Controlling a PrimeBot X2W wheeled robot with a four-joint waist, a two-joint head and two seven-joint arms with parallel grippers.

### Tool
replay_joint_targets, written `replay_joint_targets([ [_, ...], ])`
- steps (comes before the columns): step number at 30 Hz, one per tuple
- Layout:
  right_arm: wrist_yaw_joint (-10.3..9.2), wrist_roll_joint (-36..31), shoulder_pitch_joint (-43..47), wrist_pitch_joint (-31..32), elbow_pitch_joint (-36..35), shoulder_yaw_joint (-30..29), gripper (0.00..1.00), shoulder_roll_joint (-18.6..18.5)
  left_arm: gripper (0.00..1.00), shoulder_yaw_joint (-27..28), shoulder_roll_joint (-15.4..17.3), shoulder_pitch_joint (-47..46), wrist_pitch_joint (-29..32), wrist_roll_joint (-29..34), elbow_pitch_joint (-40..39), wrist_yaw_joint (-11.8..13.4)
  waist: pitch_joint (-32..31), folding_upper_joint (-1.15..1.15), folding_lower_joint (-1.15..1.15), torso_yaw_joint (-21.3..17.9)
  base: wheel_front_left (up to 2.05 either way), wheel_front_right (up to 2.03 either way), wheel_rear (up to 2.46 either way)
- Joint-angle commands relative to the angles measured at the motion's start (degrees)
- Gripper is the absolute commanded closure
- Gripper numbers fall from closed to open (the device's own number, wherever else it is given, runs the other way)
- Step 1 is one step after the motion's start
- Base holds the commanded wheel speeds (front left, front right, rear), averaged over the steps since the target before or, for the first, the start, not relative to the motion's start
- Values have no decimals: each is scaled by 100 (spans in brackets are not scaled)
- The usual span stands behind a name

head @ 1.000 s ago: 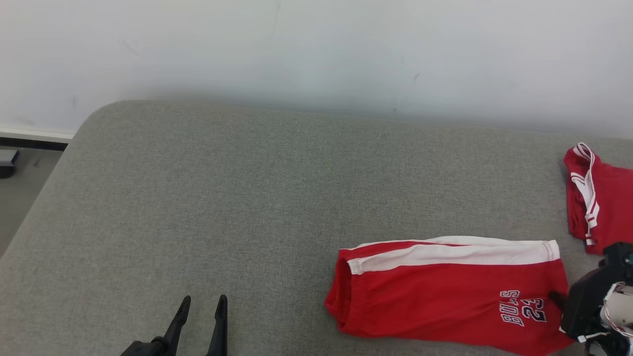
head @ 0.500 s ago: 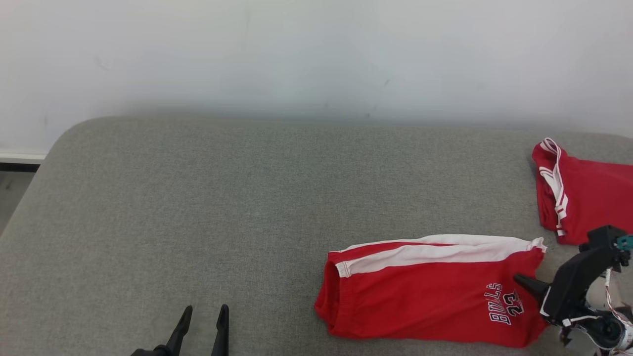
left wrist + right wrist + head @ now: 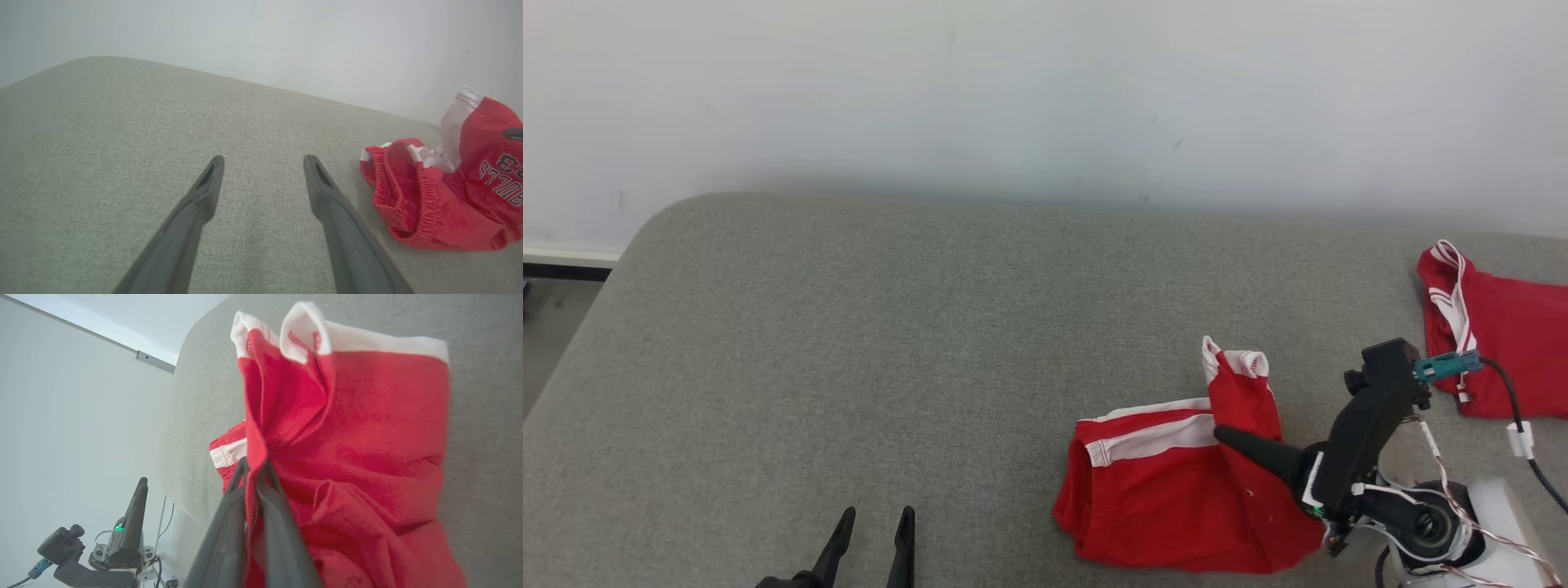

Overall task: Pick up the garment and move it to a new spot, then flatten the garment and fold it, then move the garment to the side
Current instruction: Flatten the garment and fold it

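The garment (image 3: 1176,498) is a pair of red shorts with white side stripes, lying on the grey cushion (image 3: 931,343) at the lower right of the head view. My right gripper (image 3: 1223,433) is shut on its right leg end, which is lifted and carried leftward over the rest. In the right wrist view the fingers (image 3: 229,522) pinch a red fold of the garment (image 3: 347,437), white hem above. My left gripper (image 3: 876,523) stands open at the bottom left, nothing between its fingers. The left wrist view has the left gripper (image 3: 263,161) open over bare cushion, the garment (image 3: 441,196) at its right.
A second red garment (image 3: 1503,343) with white trim lies at the cushion's far right edge. A white wall (image 3: 1045,90) rises behind the cushion. The floor (image 3: 556,327) drops off past the cushion's left edge. The left arm (image 3: 130,522) appears in the right wrist view.
My right gripper has lifted the shorts' right leg end and swung it up and left, folding it over the rest. The head camera shifted slightly. The left gripper stayed open in place.
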Motion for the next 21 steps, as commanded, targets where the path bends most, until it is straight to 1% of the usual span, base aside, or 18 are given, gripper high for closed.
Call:
replay_joint_targets([
  [1,-17,-31,-38,58,-43,25,100,195,0,-26,-18,-29,-19,-57,16,5,46,0,0,116,0,0,0],
  [6,-17,-272,-52,119,-84,173,100,580,0,-101,-42,-135,-19,-81,39,5,110,0,0,323,0,0,0],
  [10,-17,-511,-90,-16,31,330,100,765,0,-167,-55,-184,-19,-102,53,5,166,0,0,451,0,0,0],
  [15,-17,-886,-93,-383,335,583,100,871,0,-214,-79,-258,-19,-122,66,5,237,0,0,559,0,0,0],
  [21,-17,-1016,-146,-968,901,864,100,915,0,-227,-87,-312,-19,-147,93,5,289,0,0,589,0,0,0],
])
